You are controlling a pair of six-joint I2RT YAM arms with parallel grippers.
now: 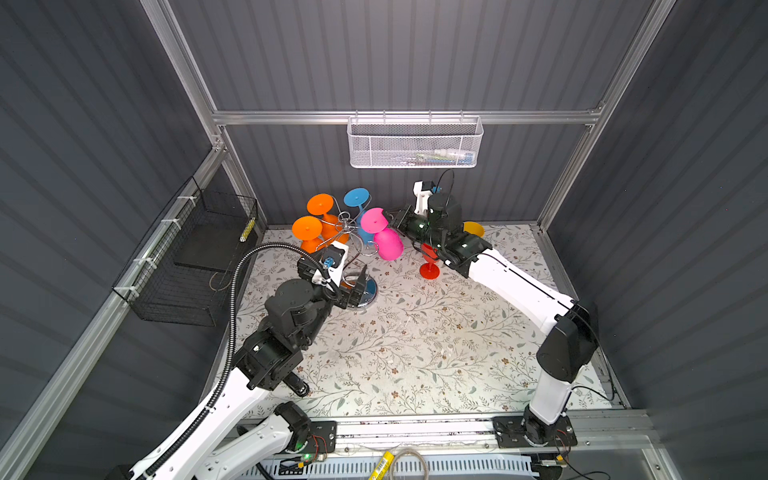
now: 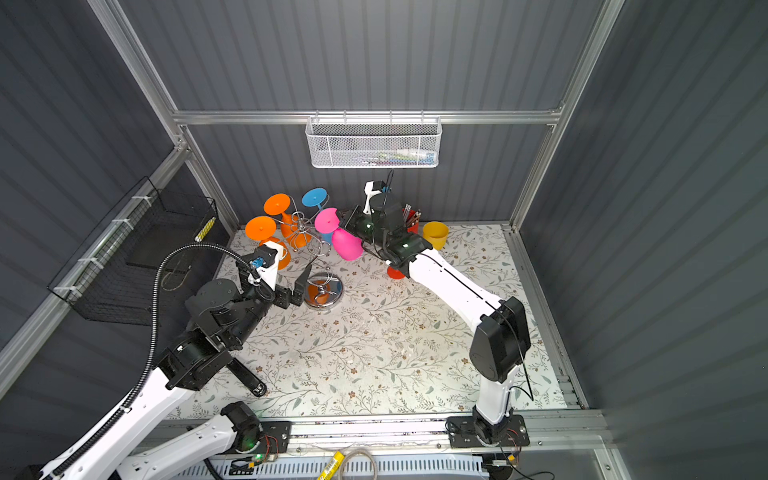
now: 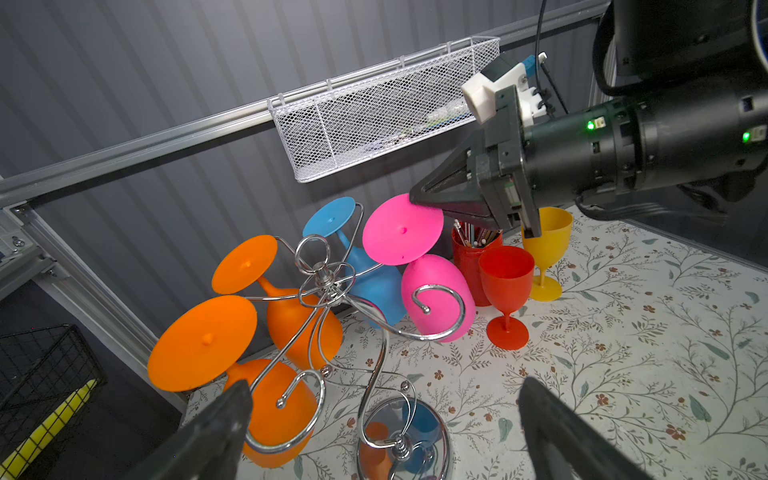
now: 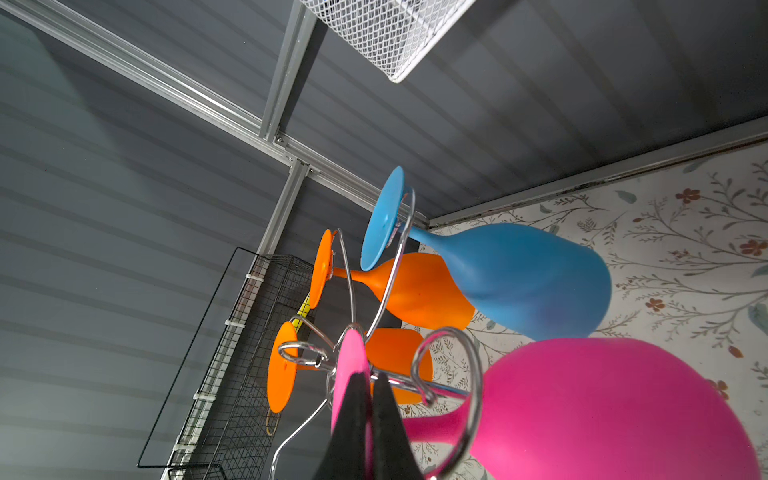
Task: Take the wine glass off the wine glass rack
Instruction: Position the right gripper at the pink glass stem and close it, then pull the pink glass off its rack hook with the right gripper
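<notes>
The right jaws were pinched narrow on the outer rim of the foot of the pink wine glass (image 3: 401, 230). The glass hung bowl-down on the wine glass rack (image 3: 324, 282), with its stem threaded through a chrome scroll (image 4: 453, 374) just beyond the jaw tips. The left jaws stood wide and held nothing, and the rack's mirror base (image 2: 323, 291) sat on the table far below them.

The grip was the weak point, I judged. It was a thin bite on a slick disc, so the foot could slide out if the pull fought the scroll. With the stem still inside the curl and the left jaws not clamped on the rack, a pull in the wrong direction could drag or tip the whole stand. The bowl might also swing into the blue glass (image 4: 519, 282) close beside it. A red glass (image 1: 429, 266) stood on the surface (image 1: 415, 332) under the right wrist, where it could be knocked.

Only the right wrist view showed the stem caught in the scroll. The left wrist view also showed the tips meeting the foot's edge. The top views and the left wrist view showed both the left jaws and the base.
</notes>
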